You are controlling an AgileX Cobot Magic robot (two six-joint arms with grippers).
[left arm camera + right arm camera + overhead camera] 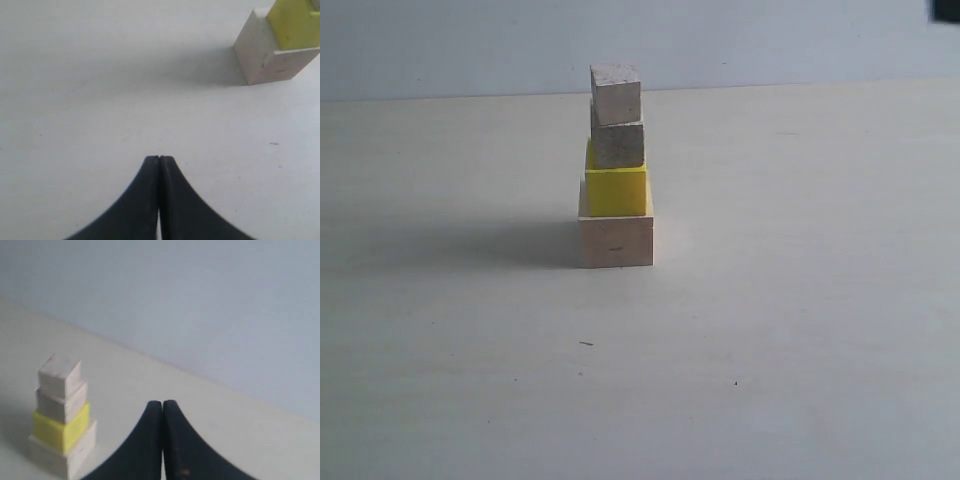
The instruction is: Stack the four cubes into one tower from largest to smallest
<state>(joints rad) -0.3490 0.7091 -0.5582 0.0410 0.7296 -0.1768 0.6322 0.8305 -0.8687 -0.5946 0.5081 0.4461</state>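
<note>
Standing | tower (617, 150) | 4 sharp-edged cubes (616, 241) | matte wood, 1 yellow

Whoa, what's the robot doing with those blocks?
Nothing is being held right now. The tower stands on the table: the big wood cube at the bottom, the yellow cube on it, then the third cube and the top cube, both small wood. The left claw and right claw are shut, empty, and apart from the tower.
</note>
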